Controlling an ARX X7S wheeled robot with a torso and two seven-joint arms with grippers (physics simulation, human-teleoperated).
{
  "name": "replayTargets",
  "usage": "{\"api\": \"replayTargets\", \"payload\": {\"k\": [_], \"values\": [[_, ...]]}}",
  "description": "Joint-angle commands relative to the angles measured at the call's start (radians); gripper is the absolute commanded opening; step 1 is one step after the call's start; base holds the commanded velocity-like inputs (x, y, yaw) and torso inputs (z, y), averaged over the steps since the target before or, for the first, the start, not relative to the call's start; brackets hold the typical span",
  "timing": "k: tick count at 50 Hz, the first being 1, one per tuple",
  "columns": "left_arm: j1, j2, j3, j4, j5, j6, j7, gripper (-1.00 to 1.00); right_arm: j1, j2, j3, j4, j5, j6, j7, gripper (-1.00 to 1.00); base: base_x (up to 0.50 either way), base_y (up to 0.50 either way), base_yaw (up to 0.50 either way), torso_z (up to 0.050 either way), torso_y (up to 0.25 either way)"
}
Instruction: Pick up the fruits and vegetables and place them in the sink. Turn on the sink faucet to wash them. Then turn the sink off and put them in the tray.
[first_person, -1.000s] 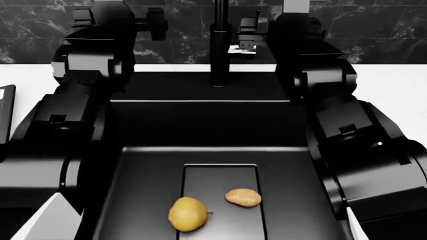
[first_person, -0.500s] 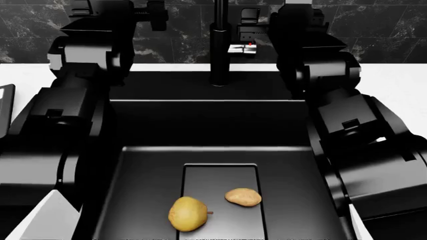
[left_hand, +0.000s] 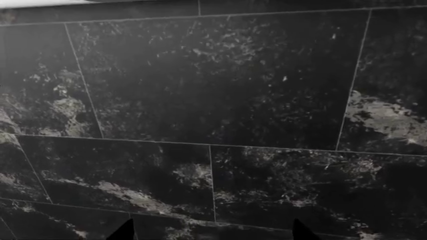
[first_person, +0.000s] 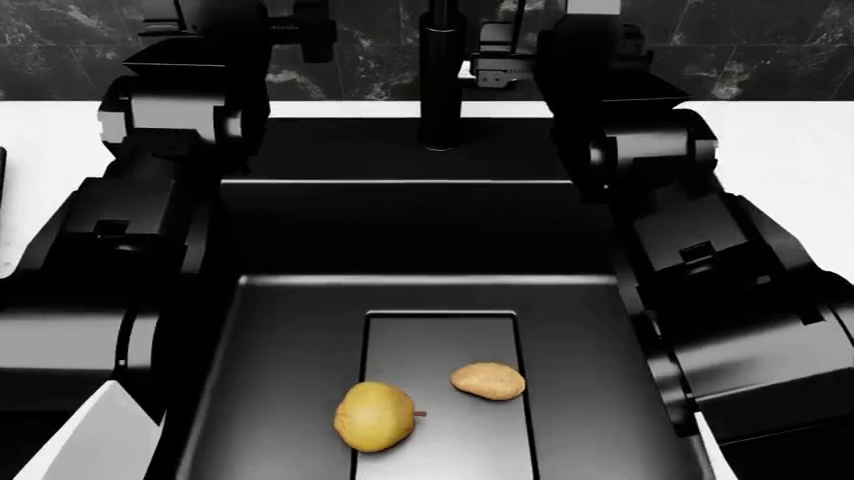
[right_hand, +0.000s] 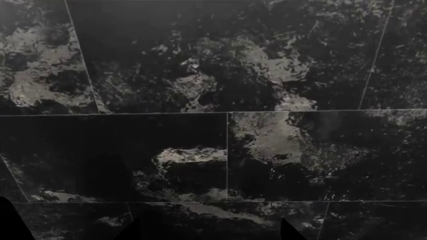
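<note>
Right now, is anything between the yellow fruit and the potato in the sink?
No. The head view shows only bare drain plate between the yellow fruit and the potato.

My left arm (first_person: 134, 250) and right arm (first_person: 721, 280) both raised and stretched forward, left gripper (first_person: 300, 30) up high, right gripper (first_person: 497, 55) likewise — fingertips (left_hand: 123, 231) spread apart in both wrist views

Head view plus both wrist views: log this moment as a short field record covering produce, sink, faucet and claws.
yellow fruit: on the sink floor, at the drain plate's edge
potato: on the drain plate, apart from the fruit
sink: holds both items
faucet: upright behind the basin; no water visible
left claw: faces the marble wall, holds nothing
right claw: faces the marble wall, holds nothing
tray: not in view
</note>
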Motion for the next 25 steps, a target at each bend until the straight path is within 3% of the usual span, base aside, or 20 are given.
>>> {"api": "replayTargets", "payload": {"k": [1, 6, 10, 25], "values": [[0.002, 0.001, -0.005, 0.0, 0.001, 0.002, -0.002, 1.0, -0.004, 0.0, -0.005, 0.001, 0.007, 0.0, 0.002, 1.0, 0.0, 0.0, 0.0, 0.0, 0.0], [0.003, 0.003, 0.011, 0.0, 0.003, -0.004, 0.004, 1.0, -0.005, 0.0, -0.008, 0.001, 0.011, 0.001, 0.001, 1.0, 0.0, 0.0, 0.0, 0.0, 0.0], [0.005, 0.002, 0.024, 0.0, 0.0, 0.001, 0.004, 1.0, -0.007, 0.0, -0.01, 0.001, 0.014, 0.0, 0.002, 1.0, 0.0, 0.0, 0.0, 0.0, -0.247], [0.007, 0.001, 0.002, 0.0, -0.001, 0.004, 0.004, 1.0, -0.006, 0.0, -0.006, 0.001, 0.009, 0.0, 0.008, 1.0, 0.0, 0.0, 0.0, 0.0, 0.0]]}}
